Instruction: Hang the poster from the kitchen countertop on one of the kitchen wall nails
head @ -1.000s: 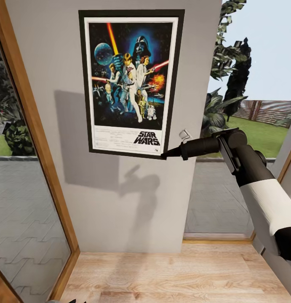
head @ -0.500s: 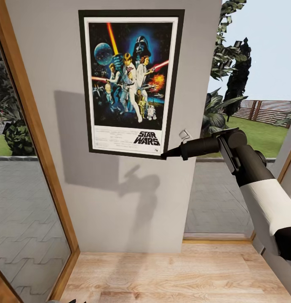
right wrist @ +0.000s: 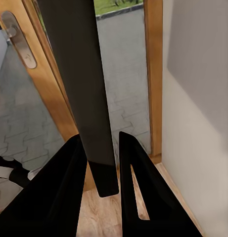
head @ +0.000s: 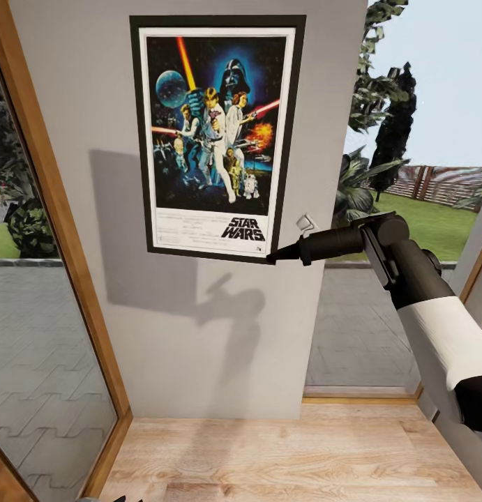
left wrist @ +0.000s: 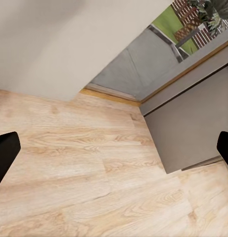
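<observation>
Pale-grey wall [head: 199, 314] takes up most of what we see from the head cam, w/ light wood floor [head: 289, 457] at 6 o'clock and a wood-framed glass door [head: 38, 293] at 9 o'clock; garden and paving show thru the glass both sides.

Next down in size: the poster [head: 217, 137], upright and held out in front of the wall at abt 12 o'clock, black frame, white border, "STAR WARS" lettering at its bottom. Its shadow falls on the wall to the lower left.

Our right arm [head: 422, 307] comes in from 4 o'clock, white and black, reaching toward the poster's lower right corner. Right gripper [head: 272, 258] sits at that corner. In the right wrist cam we see the two black fingers [right wrist: 64, 197] closed round the poster's dark edge [right wrist: 81, 89], which runs between them; they have hold of it.

Left gripper [left wrist: 114, 148]: fingertips [left wrist: 4, 150] sit far apart at opp. sides of the left wrist cam, spread wide, nothing between them, floor beneath.
</observation>
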Robot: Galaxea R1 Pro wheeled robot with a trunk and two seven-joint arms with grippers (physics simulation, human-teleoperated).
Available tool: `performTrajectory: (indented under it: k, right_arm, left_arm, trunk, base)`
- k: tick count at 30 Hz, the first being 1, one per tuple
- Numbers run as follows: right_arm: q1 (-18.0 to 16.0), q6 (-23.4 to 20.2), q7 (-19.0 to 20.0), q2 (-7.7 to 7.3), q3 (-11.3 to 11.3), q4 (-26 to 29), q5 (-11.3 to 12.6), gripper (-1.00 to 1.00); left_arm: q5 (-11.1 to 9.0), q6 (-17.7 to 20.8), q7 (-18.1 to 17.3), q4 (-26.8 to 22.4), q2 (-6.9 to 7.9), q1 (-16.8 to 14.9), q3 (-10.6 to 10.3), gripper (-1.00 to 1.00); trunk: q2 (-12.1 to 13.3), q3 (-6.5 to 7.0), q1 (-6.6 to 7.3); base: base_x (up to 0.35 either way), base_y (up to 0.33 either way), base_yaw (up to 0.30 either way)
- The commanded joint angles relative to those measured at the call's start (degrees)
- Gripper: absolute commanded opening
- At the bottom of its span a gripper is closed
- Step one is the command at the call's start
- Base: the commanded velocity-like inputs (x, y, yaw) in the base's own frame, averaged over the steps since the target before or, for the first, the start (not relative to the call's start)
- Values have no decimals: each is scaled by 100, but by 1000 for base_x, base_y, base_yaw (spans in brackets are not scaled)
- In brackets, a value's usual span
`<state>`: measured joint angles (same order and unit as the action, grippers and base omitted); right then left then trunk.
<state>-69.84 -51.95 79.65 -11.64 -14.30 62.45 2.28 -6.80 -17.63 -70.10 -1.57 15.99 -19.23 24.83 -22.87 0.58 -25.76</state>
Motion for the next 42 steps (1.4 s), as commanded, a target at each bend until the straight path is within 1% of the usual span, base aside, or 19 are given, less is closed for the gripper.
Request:
performTrajectory:
  k: [1,9,16,22,29,42]
  right_arm:
    - [-3,-64,4,-5,-11,1,27,-100]
    - [-3,-61,7,-5,-17,-5,27,-100]
    - [-3,-61,7,-5,-20,-5,27,-100]
    - [-3,-61,7,-5,-20,-5,27,-100]
    - [-3,-61,7,-5,-17,-4,27,-100]
    - [-3,-52,7,-5,-20,-4,27,-100]
  left_arm:
    - [-58,-27,-12,7,1,-2,-48,100]
    - [-58,-23,-12,6,3,-2,-48,100]
    - [-58,-26,-12,7,3,-2,-48,100]
    - [-58,-28,-12,5,7,-2,-48,100]
    - [-58,-26,-12,3,5,-2,-48,100]
    - [-58,-23,-11,-1,9,-2,-48,100]
  trunk:
    - [-5,-3,-2]
    - [-5,-3,-2]
    - [-5,-3,-2]
    - [-5,-3,-2]
    - [-5,-3,-2]
    - [-5,-3,-2]
  base:
    - [0,0,0]
    - [30,23,0]
    - [177,148,0]
    - [65,50,0]
    - [172,105,0]
    - [119,-3,0]
